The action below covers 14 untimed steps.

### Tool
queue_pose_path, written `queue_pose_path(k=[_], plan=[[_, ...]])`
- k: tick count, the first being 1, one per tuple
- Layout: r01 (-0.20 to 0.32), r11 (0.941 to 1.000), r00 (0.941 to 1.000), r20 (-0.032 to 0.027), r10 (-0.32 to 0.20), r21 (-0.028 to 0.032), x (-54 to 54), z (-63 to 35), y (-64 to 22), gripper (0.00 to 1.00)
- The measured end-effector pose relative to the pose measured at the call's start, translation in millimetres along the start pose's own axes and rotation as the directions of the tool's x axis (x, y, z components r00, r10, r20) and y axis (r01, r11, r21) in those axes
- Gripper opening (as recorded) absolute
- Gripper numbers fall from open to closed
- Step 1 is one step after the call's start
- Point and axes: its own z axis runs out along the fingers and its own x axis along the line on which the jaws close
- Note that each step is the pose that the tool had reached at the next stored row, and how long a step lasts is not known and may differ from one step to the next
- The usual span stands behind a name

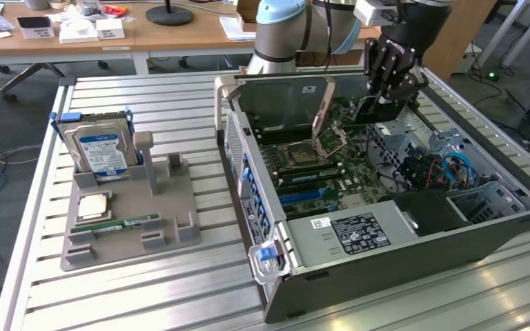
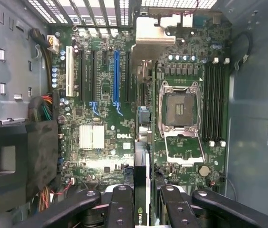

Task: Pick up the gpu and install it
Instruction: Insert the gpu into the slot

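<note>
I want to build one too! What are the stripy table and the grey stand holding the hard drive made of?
The table looks like bare metal, probably aluminium: pale ribbed slats with a dull shine. The grey stand seems matte plastic, maybe: even grey, blocky, no glints.
</note>
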Motion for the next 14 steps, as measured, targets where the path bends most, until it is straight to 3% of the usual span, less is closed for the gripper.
queue_pose_path(k=[14], plan=[[0.000,1.0000,1.0000,-0.0001,0.000,-0.0001,12.3,0.0,9.1,0.26]])
